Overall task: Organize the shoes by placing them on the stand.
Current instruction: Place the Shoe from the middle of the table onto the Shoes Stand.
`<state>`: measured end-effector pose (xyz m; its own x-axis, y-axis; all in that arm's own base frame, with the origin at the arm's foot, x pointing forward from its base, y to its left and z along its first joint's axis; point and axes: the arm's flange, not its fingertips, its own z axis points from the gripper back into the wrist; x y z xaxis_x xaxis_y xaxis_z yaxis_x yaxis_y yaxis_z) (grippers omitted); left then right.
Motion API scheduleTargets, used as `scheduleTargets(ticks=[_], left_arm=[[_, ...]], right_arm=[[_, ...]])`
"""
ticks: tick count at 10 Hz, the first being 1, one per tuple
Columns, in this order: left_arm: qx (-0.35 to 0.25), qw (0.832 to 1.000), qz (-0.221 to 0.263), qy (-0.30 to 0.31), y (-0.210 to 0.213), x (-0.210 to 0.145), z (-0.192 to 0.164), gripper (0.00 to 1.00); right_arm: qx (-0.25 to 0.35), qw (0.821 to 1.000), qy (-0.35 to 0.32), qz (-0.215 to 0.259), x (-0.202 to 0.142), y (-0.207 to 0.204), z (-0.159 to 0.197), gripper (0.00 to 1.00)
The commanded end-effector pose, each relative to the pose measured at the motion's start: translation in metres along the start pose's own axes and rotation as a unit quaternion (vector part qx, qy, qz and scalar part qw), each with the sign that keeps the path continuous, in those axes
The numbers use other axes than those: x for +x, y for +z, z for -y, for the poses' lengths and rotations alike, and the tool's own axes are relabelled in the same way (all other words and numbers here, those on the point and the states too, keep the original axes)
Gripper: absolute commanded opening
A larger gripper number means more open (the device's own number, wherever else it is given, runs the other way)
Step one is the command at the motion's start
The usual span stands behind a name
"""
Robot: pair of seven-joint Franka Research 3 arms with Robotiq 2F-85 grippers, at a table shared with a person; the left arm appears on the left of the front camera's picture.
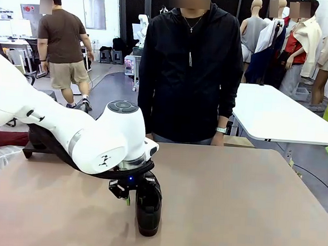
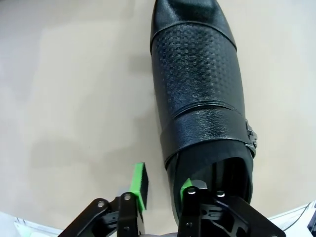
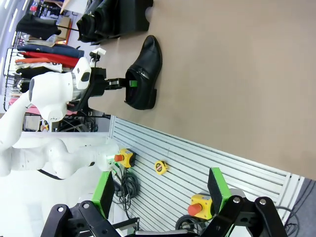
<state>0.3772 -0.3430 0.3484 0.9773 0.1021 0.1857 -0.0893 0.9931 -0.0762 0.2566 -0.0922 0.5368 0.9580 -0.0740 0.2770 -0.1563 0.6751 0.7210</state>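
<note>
A black shoe (image 1: 148,208) stands on the table (image 1: 242,206) near its front edge, left of the middle, toe pointing away from the front edge. The left gripper (image 2: 163,193) straddles the shoe's side wall at the heel opening (one green pad (image 2: 186,189) inside, the other outside), jaws narrowed around it though a firm pinch cannot be told. More shoes (image 3: 106,17) sit on the stand (image 1: 40,149) at the table's far left corner, and the right gripper (image 3: 160,190) hangs released, off the table.
</note>
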Motion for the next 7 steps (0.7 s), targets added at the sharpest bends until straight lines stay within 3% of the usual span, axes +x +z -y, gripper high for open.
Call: scheduleTargets(ticks=[1, 5, 7], left_arm=[[0.001, 1.000, 0.021, 0.010, -0.001, 0.002, 0.005, 0.00], [-0.028, 0.999, 0.029, -0.017, 0.022, 0.003, 0.007, 0.00], [-0.072, 0.991, 0.061, -0.099, 0.076, -0.017, 0.009, 0.00]], right_arm=[[0.010, 1.000, 0.013, 0.001, 0.001, 0.002, 0.000, 1.00], [0.010, 1.000, 0.013, 0.001, 0.001, 0.002, 0.000, 1.00], [0.010, 1.000, 0.013, 0.001, 0.001, 0.002, 0.000, 1.00]])
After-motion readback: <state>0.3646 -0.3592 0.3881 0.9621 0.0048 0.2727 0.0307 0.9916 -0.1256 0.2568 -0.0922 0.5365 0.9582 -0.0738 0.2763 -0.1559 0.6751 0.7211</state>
